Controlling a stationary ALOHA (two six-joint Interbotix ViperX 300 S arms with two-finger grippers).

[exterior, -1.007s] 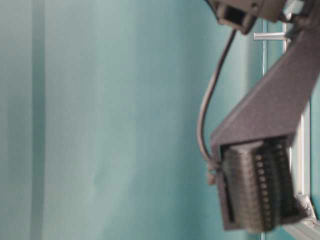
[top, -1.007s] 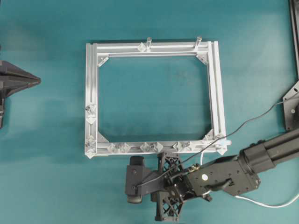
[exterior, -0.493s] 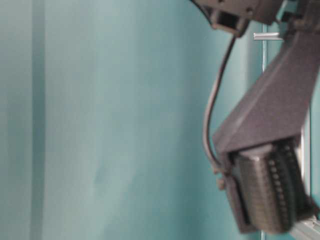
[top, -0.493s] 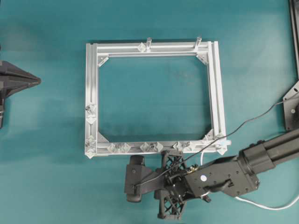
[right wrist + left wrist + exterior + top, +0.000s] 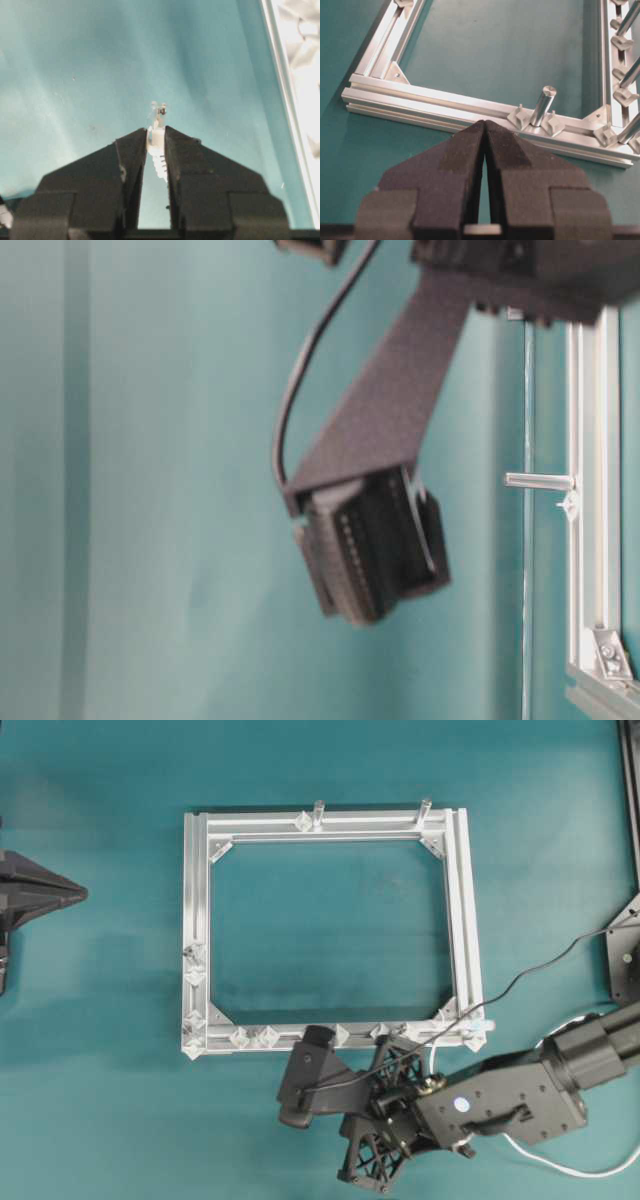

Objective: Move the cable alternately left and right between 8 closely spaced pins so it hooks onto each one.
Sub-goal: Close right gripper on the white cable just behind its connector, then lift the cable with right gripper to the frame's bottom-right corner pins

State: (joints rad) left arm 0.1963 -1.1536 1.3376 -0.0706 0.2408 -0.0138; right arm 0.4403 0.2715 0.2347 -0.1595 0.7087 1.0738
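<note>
The teal counter (image 5: 100,1020) carries a square aluminium frame (image 5: 197,920) at the centre of the overhead view. Along its lower rail runs the row of pins (image 5: 265,1037), part of it covered by the right arm (image 5: 520,1092), which reaches in from the lower right with its wrist tipped towards that rail.

Judging by this, the threading has not begun: the step in hand is carrying the cable tip up to the first pin. The next move calls for lowering the tip beside an end pin and then sweeping sideways so the cord catches.

The right pincer (image 5: 156,136) is clamped on the cable (image 5: 158,135), its pale plug poking out past the fingertips over bare counter, at the middle of the right wrist view. The rest of the cord trails off to the lower right in the overhead view.

The left pincer (image 5: 485,125) is closed on nothing and points at the frame's rail near a grey post (image 5: 542,104).
</note>
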